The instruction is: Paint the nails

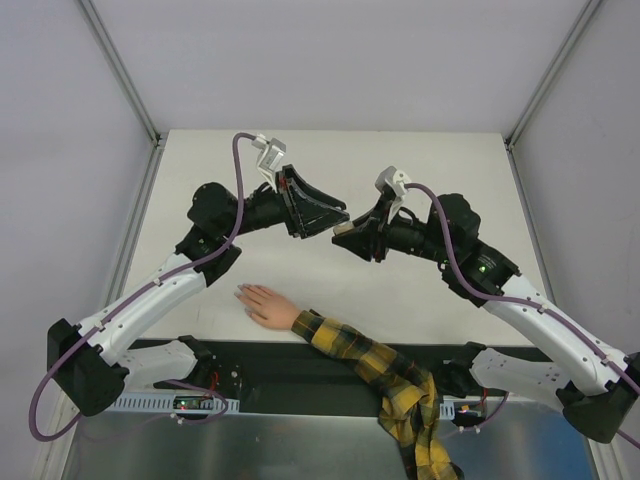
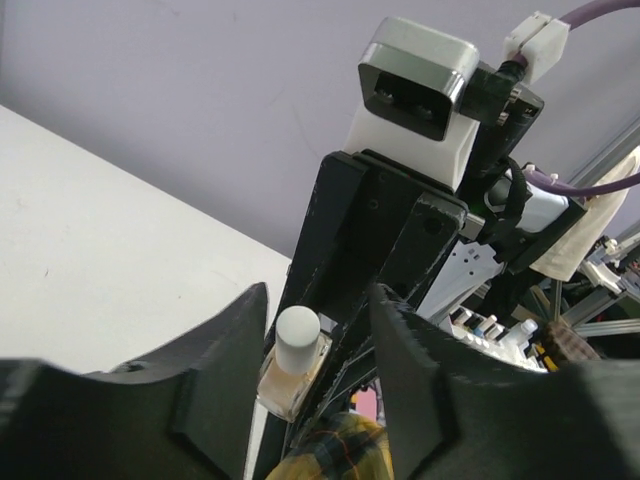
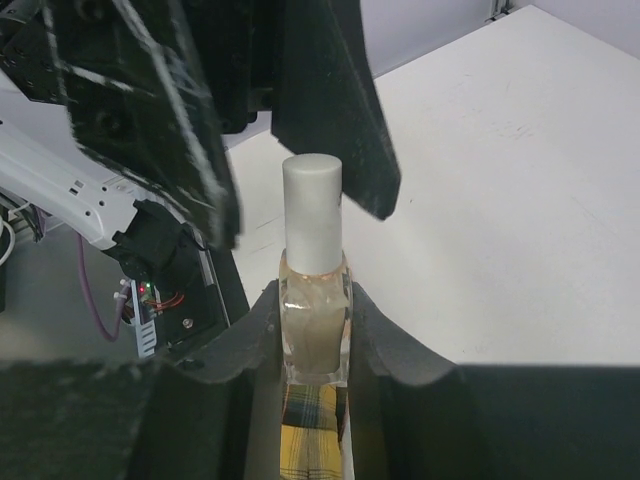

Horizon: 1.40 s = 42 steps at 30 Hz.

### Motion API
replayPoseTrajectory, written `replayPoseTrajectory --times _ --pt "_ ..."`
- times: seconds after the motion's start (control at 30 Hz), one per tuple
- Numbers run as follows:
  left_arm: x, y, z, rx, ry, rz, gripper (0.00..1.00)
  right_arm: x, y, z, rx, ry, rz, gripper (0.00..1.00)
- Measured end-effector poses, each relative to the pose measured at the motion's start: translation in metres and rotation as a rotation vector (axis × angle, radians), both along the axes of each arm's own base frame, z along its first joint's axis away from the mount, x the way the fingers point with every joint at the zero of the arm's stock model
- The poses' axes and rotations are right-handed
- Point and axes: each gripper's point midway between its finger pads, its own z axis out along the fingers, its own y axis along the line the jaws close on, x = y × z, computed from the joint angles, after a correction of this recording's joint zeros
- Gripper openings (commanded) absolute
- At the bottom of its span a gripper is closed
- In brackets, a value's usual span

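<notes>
Even bright light, soft shadows, blurred near edges

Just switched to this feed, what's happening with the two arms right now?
The right gripper is clamped on a nail polish bottle, holding it above the table with its white cap toward the left gripper. That one is open, fingers either side of the cap, which is still on. The small hand in the plaid sleeve lies near the table's front edge, neither gripper near its nails.

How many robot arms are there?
2. The left arm reaches in from the left and the right arm from the right. They meet above the middle of the table. None seem hidden.
</notes>
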Motion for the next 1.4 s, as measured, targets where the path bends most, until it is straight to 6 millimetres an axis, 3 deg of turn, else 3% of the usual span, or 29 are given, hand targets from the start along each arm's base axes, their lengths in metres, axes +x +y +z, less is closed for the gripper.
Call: replayPoseTrajectory --times 0.13,0.23,0.27,0.4,0.53,0.77,0.83,0.87,0.93,0.97,1.1,1.2,1.4 --pt "-0.002 -0.005 -0.01 0.044 0.007 -0.003 0.27 0.002 -0.001 0.0 -0.001 -0.001 -0.012 0.0" --pt "0.0 -0.008 -0.013 0.068 0.007 0.015 0.12 0.002 -0.001 0.001 0.0 -0.006 -0.022 0.0" --pt "0.002 -0.009 -0.014 0.076 0.01 0.028 0.0 0.003 -0.001 0.001 -0.001 -0.008 -0.026 0.0" --pt "0.012 -0.013 -0.019 0.119 0.034 0.135 0.0 0.013 -0.004 -0.004 -0.042 -0.041 -0.131 0.0" --pt "0.024 -0.015 -0.026 0.172 0.144 0.379 0.0 0.024 -0.009 -0.01 -0.137 -0.142 -0.35 0.0" --pt "0.042 -0.018 -0.018 0.233 0.249 0.639 0.0 0.04 -0.022 0.004 -0.186 -0.264 -0.563 0.0" --pt "0.046 -0.016 -0.02 0.232 0.27 0.665 0.11 0.04 -0.023 0.002 -0.196 -0.271 -0.563 0.0" --pt "0.044 -0.016 -0.022 0.235 0.276 0.664 0.25 0.04 -0.022 0.001 -0.201 -0.275 -0.559 0.0" --pt "0.045 -0.015 -0.022 0.237 0.274 0.67 0.41 0.04 -0.021 0.001 -0.204 -0.279 -0.548 0.0" --pt "0.044 -0.015 -0.021 0.235 0.268 0.667 0.56 0.039 -0.021 0.002 -0.199 -0.28 -0.539 0.0" --pt "0.038 -0.008 -0.022 0.218 0.208 0.637 0.77 0.036 -0.021 0.011 -0.151 -0.276 -0.478 0.0" --pt "0.028 0.004 -0.017 0.173 0.164 0.582 0.81 0.034 -0.027 0.018 -0.107 -0.268 -0.444 0.0" --pt "0.026 0.036 0.015 -0.005 0.065 0.457 0.81 0.023 -0.024 0.018 -0.06 -0.205 -0.29 0.0"
